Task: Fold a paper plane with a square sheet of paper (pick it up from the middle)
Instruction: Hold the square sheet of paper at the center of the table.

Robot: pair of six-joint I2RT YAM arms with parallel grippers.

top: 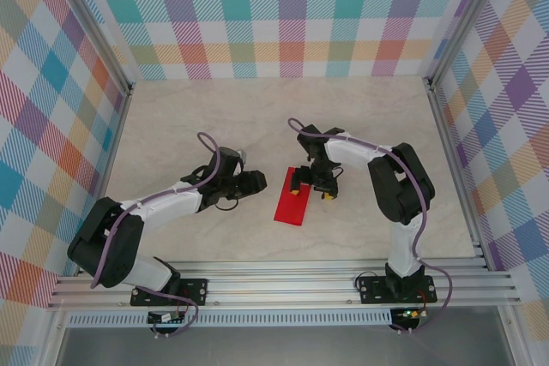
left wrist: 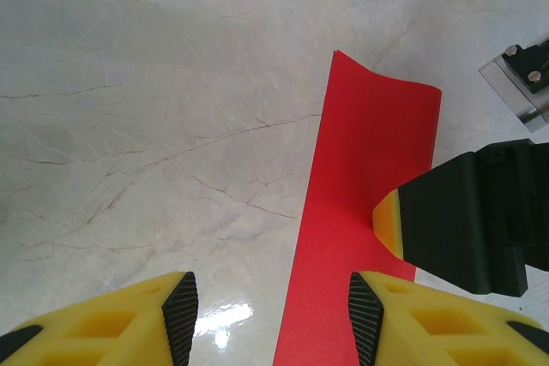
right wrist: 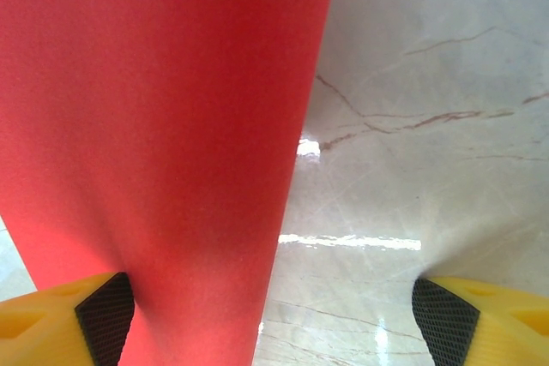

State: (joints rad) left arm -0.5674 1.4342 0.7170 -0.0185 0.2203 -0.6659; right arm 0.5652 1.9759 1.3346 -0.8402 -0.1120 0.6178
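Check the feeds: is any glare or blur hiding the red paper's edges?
Top external: even light, red paper sharp but small. Left wrist: one glare patch on the table, clear of the paper's edge, which reads crisp. Right wrist: paper looms close, its edge still distinct; bright streaks on the table reach that edge.

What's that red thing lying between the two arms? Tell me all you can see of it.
It is a red paper, thin and matte, shaped as a long narrow strip with straight edges, apparently folded. It lies nearly flat on the marble-look table between the arms, slanting away to the right; its far end curls up slightly. One yellow-tipped finger of the right gripper seems to rest well inside its right edge near that end.
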